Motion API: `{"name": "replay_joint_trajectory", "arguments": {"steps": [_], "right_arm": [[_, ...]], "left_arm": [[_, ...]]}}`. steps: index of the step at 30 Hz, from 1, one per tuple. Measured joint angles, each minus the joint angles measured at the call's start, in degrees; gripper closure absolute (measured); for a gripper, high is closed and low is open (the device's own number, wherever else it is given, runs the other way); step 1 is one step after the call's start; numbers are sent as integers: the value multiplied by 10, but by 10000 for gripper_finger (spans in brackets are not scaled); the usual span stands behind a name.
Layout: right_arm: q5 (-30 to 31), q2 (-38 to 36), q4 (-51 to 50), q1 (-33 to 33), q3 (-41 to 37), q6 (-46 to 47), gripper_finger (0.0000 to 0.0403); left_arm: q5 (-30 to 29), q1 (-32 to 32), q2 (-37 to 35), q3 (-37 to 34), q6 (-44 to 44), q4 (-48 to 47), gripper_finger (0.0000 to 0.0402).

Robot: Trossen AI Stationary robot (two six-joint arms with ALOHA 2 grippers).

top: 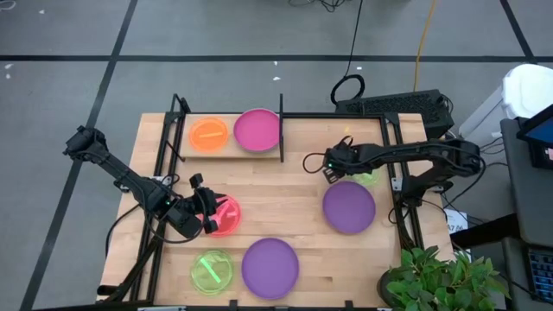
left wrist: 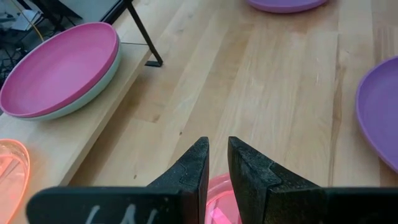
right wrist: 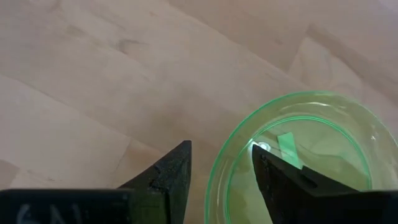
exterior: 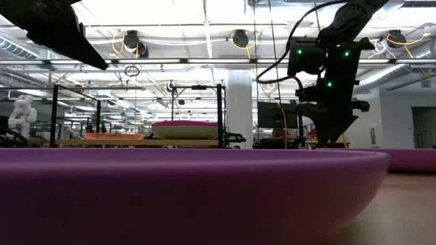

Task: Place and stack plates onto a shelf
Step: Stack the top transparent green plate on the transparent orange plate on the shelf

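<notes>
Translucent neon-green round plastic plate (right wrist: 298,155) lies flat on the wooden tabletop (top: 294,194), its rim between the parted fingers of the right gripper (right wrist: 221,165), which straddle it without clamping. The narrow wooden shelf (top: 226,149) holds a translucent orange plate (top: 208,135) beside a magenta plate (top: 257,130) stacked on a pale one. The left gripper (left wrist: 217,163) hovers above a translucent red plate (top: 226,215).

Left wrist view: a red plate below the empty gripper

The rim of a translucent red plate (left wrist: 219,202) is seen below the left gripper (left wrist: 217,163) fingers. Ahead and to one side, a magenta plate (left wrist: 59,68) is stacked on a pale one upon the shelf (left wrist: 81,134); purple plates (left wrist: 378,115) are seen opposite.
</notes>
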Motion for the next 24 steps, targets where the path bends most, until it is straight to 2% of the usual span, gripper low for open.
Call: {"name": "replay_joint_trajectory", "arguments": {"steps": [7, 24], "right_arm": [[0, 31, -7, -12, 0, -3, 250], [0, 32, -14, -27, 0, -17, 250]], "left_arm": [[0, 0, 0, 0, -1, 0, 335], [0, 0, 0, 0, 3, 0, 335]]}}
